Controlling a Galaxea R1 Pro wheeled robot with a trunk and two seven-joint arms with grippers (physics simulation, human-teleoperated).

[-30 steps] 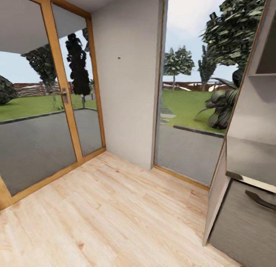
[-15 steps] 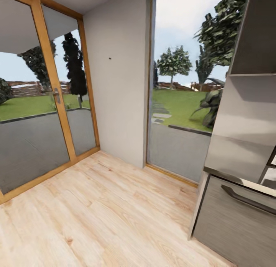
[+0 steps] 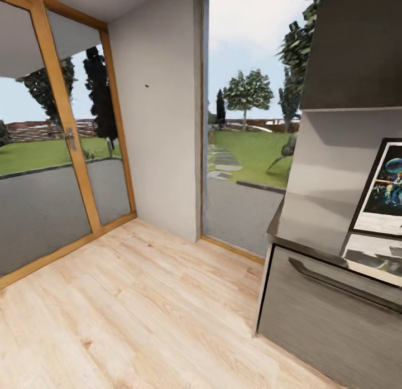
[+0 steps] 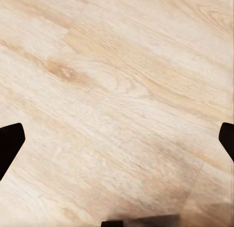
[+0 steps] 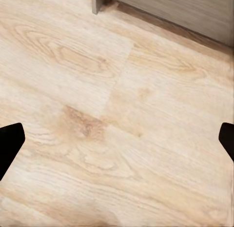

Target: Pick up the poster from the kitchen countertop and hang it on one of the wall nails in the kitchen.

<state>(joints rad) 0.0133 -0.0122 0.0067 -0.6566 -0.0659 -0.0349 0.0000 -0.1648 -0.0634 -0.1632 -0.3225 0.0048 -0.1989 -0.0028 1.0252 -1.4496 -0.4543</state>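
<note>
**Poster on counter, both hands empty**

Poster stands upright at the back of the counter, leaning on the grey wall behind, partly cut off by the head view's right edge. Its reflection shows on the counter top. One nail is a dark speck on the pale wall between door and window. Left hand spread wide over wood floor, nothing held. Right hand likewise wide open, empty, over floor near the cabinet base.
</note>
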